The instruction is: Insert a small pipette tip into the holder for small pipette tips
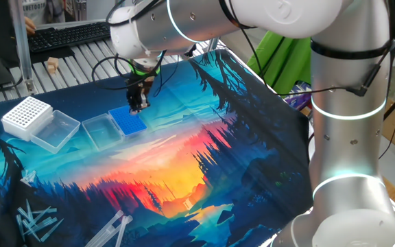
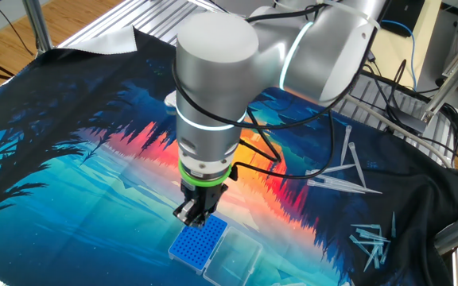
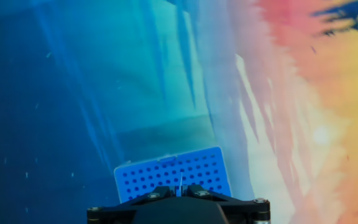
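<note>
**Op:** Over the blue rack near the worktop's far edge in one fixed view, I've got the gripper (image 1: 138, 104) pointing straight down, jaws pinched nearly shut on the small pipette tip (image 3: 180, 184). Hand view shows the tip as a thin pale sliver poking out btwn the fingers, right above the holder for small pipette tips (image 3: 173, 173).

**Asst:** Lined up w/ a hole?

**Op:** Can't tell for sure. Tip end sits over the hole grid, but which hole, or whether it's on a hole vs. the web btwn two, is too fine to read. Clear lid (image 1: 99, 130) lies open beside the holder, so no obstruction.

**Asst:** So how do you want to run it?

**Op:** IMO: keep the tip vertical, nudge sideways till the point sits dead centre on one hole, then descend slow. Don't let go until it's seated. Risk: off-centre contact bends or flicks the tip, or shoves the light holder across the cloth (image 2: 70, 183). White rack (image 1: 26, 115) is well apart, not a concern.
</note>
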